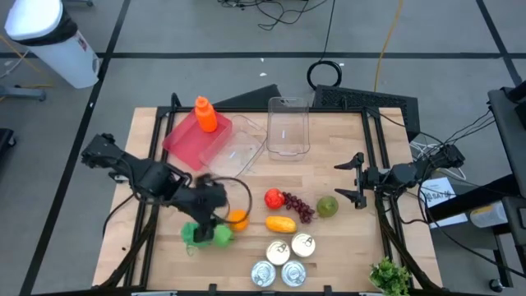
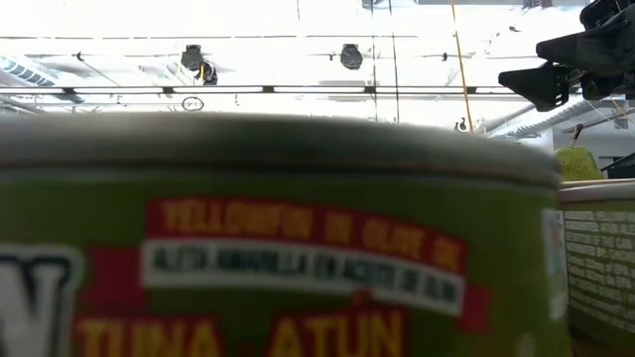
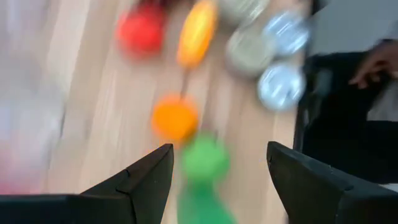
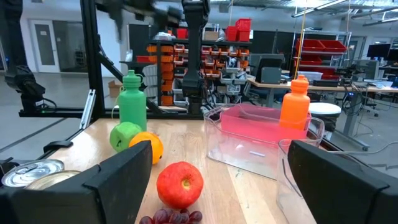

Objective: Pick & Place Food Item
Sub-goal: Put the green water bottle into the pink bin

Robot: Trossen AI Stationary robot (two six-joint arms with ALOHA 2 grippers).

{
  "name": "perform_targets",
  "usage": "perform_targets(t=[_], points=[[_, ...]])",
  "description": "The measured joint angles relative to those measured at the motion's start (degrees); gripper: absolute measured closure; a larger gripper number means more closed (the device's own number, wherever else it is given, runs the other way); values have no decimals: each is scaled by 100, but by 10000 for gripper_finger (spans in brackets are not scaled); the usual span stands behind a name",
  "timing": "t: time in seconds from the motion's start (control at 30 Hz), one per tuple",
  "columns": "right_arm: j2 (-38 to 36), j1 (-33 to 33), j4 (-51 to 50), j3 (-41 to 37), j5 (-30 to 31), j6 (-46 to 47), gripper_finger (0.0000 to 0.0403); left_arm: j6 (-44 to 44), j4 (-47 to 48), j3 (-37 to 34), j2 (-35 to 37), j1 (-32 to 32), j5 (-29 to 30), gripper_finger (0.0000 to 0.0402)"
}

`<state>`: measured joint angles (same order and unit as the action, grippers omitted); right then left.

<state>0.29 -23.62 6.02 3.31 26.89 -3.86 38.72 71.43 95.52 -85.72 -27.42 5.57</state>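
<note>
Under the left gripper [image 3: 214,168], near the table's front left corner, stand a green bottle [image 1: 194,233], a green apple [image 1: 223,236] and an orange [image 1: 238,219]. Its fingers are open with nothing between them, and they hang right over the green things. The task does not say which food to pick. I think it is the apple or the orange, since they are nearest. Both look round, smooth and light, so they could roll or slip. A good hold would be across the middle, from both sides.

The right gripper [image 1: 355,178] waits by the right edge, wide open and empty.

Farther along the front are a red apple [image 1: 274,197], grapes [image 1: 299,207], a yellow fruit [image 1: 281,224], a pear [image 1: 327,205] and four cans [image 1: 283,260]. At the back stand clear bins [image 1: 288,126], a pink one [image 1: 191,138] and an orange bottle [image 1: 205,114].

The table [image 1: 329,247] is pale wood, flat and smooth. Around it are a grey floor, cables, and shelves with red boxes [image 4: 242,28]. A person's hand [image 3: 377,61] shows beyond the table.
</note>
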Motion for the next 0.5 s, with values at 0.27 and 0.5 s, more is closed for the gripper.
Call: perform_targets(t=[0.27,0.5], points=[[-2,0,0,2,-2,0,46,3319,1523,6,33,-589,-369,130],[-2,0,2,2,-2,-2,46,5107,1548,-19,-85,-1092,-300,130]])
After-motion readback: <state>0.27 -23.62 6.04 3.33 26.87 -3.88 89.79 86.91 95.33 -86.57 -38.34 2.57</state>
